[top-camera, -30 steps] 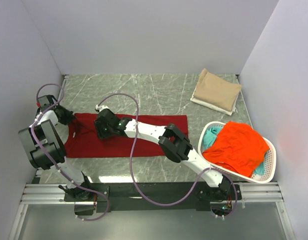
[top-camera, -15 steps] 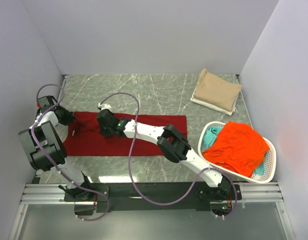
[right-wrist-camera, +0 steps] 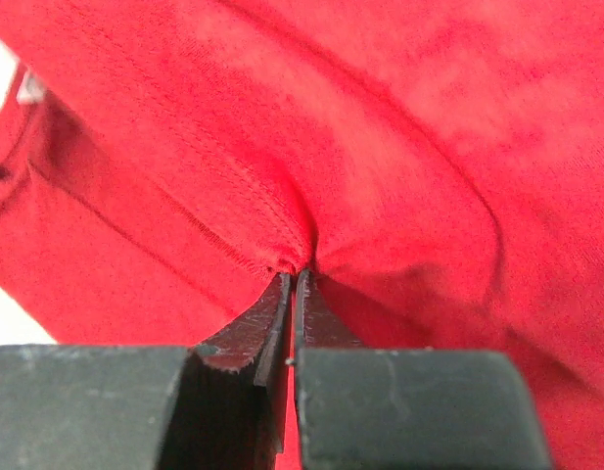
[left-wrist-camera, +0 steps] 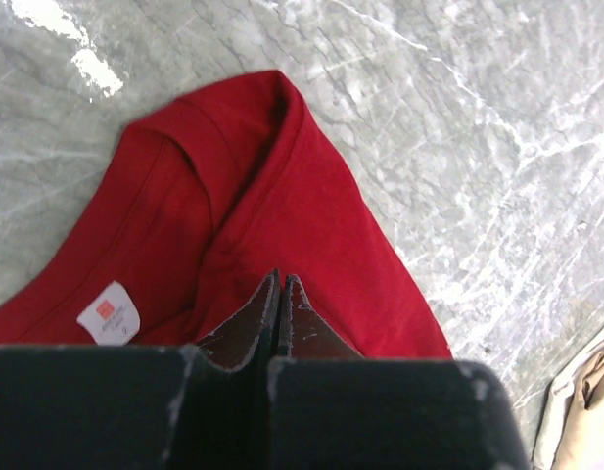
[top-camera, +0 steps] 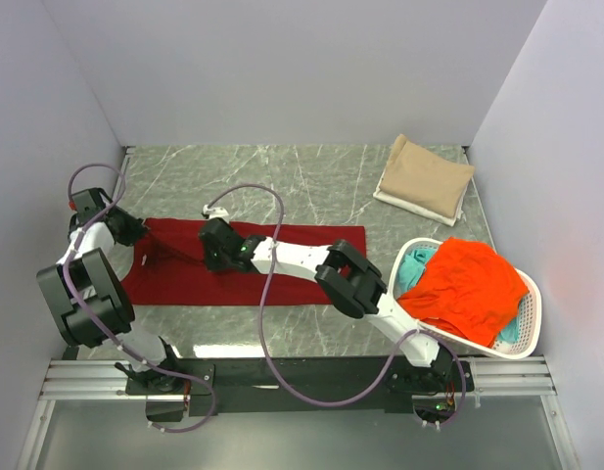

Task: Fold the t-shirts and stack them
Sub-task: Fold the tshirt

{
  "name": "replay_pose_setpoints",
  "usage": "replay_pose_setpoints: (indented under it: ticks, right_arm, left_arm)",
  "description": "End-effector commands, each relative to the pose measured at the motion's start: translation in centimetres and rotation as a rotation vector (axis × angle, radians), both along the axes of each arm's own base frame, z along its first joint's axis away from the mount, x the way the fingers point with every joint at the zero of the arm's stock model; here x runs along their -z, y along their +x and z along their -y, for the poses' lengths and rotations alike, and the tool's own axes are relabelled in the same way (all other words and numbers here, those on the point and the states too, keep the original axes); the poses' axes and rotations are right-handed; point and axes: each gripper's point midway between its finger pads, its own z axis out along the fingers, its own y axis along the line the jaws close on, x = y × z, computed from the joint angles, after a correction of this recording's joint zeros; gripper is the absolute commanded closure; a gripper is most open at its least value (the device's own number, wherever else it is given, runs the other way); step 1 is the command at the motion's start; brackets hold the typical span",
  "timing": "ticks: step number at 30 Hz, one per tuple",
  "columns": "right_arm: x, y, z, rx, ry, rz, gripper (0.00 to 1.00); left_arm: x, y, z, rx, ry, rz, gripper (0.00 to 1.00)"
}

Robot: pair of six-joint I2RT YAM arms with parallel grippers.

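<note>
A dark red t-shirt (top-camera: 302, 264) lies as a long strip across the table, its neck label (left-wrist-camera: 108, 315) at the left end. My left gripper (top-camera: 135, 233) sits at the shirt's far left corner, beside the collar. Its jaws are shut, the tips (left-wrist-camera: 280, 279) raised over the red cloth (left-wrist-camera: 282, 176). My right gripper (top-camera: 211, 257) reaches over the shirt's left third and is shut on a puckered fold of the red cloth (right-wrist-camera: 429, 117), which bunches at its tips (right-wrist-camera: 295, 274). A folded tan t-shirt (top-camera: 426, 178) lies at the back right.
A white laundry basket (top-camera: 532, 333) stands at the right front, holding an orange-red t-shirt (top-camera: 468, 284) over a teal one (top-camera: 411, 266). The right arm stretches low across the table's front. Walls close in on the left, back and right.
My right gripper has gone from open to shut, pinching the red cloth, and has shifted slightly right. The left gripper has edged a little toward the back left, still shut.
</note>
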Motion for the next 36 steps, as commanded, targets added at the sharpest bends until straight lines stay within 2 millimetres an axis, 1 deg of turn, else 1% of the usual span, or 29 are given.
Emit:
replay_pose_setpoints:
  ticks: [1,2,3,5,7,9,10,11,15,16,17,18,19,21,23,25,30,33,36]
  right_arm:
    - [-5.5,-0.1,0.8,-0.019,0.052,0.033,1.00]
    - [-5.3,-0.5,1.3,-0.031,0.041,0.030,1.00]
    - [-6.4,-0.4,1.7,-0.033,0.050,0.036,1.00]
    - [-6.8,-0.9,2.5,-0.049,0.034,0.032,1.00]
    - [-6.6,-1.3,3.4,-0.059,0.008,0.020,1.00]
    - [-7.0,-1.6,4.5,-0.071,-0.005,0.013,1.00]
    - [-6.4,-2.0,5.1,-0.076,-0.024,-0.001,1.00]
    - [-7.2,-2.1,5.6,-0.084,-0.017,-0.001,1.00]
    - [-7.3,-2.2,7.4,-0.102,-0.050,-0.009,1.00]
    - [-7.1,-2.5,7.7,-0.118,-0.056,-0.027,1.00]
    - [-7.2,-2.2,8.1,-0.124,-0.061,-0.028,1.00]
    - [-7.2,-2.3,8.2,-0.139,-0.059,-0.038,1.00]
    - [-6.9,-2.4,8.5,-0.152,-0.072,-0.043,1.00]
    - [-6.8,-2.1,8.9,-0.159,-0.080,-0.047,1.00]
    - [-6.5,-2.2,8.9,-0.184,-0.098,-0.053,1.00]
    - [-6.1,-2.3,9.3,-0.195,-0.119,-0.068,1.00]
    - [-5.5,-2.9,9.8,-0.215,-0.133,-0.095,1.00]
    - [-5.2,-3.4,10.0,-0.233,-0.143,-0.107,1.00]
    - [-4.6,-3.4,10.2,-0.242,-0.157,-0.118,1.00]
  left_arm:
    - [-1.9,-0.6,0.1,-0.012,0.012,0.038,1.00]
    - [-2.3,-0.9,0.2,-0.013,0.017,0.044,1.00]
    - [-2.3,-1.3,0.5,-0.014,0.009,0.039,1.00]
    - [-2.9,-2.1,0.9,-0.029,0.005,0.048,1.00]
    - [-3.1,-2.8,1.1,-0.043,0.008,0.044,1.00]
    - [-3.1,-3.6,1.4,-0.057,-0.004,0.028,1.00]
    - [-3.2,-3.9,1.6,-0.060,-0.004,0.027,1.00]
    - [-3.3,-4.2,1.7,-0.066,-0.010,0.023,0.99]
    - [-3.1,-5.9,2.6,-0.097,-0.019,-0.009,0.99]
    - [-2.9,-6.6,3.2,-0.096,-0.025,-0.016,0.99]
    - [-2.8,-7.1,3.4,-0.109,-0.023,-0.028,1.00]
    - [-2.7,-7.5,3.7,-0.114,-0.021,-0.038,0.99]
    - [-2.5,-8.4,4.2,-0.116,-0.022,-0.055,0.99]
    - [-2.2,-9.4,4.4,-0.138,-0.014,-0.077,1.00]
    - [-2.0,-10.6,4.8,-0.152,-0.009,-0.099,0.99]
    - [-2.2,-11.3,5.0,-0.162,0.002,-0.104,0.99]
    - [-1.1,-13.7,5.7,-0.178,-0.001,-0.178,1.00]
    - [-0.5,-14.9,5.8,-0.198,0.007,-0.209,1.00]
    - [-1.0,-15.1,5.8,-0.211,0.012,-0.210,0.99]
